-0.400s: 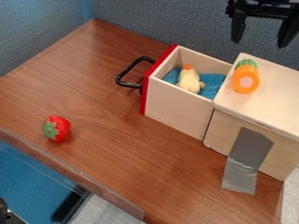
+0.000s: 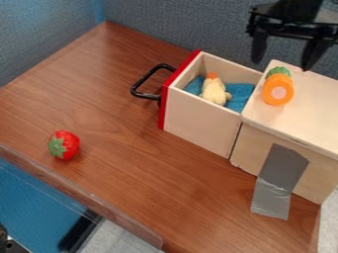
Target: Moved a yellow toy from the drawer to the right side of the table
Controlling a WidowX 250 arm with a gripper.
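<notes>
Yellow toy, one, in open drawer
Toy [image 2: 214, 90] lay on blue cloth [image 2: 239, 96] inside the drawer [image 2: 201, 118]; black gripper [image 2: 284, 58], fingers wide apart, nothing held, hung at far right above the cabinet [image 2: 310, 113]. Orange toy [image 2: 278, 90] sat on the cabinet; strawberry [image 2: 64, 145], on table [image 2: 132, 173], left.
</notes>
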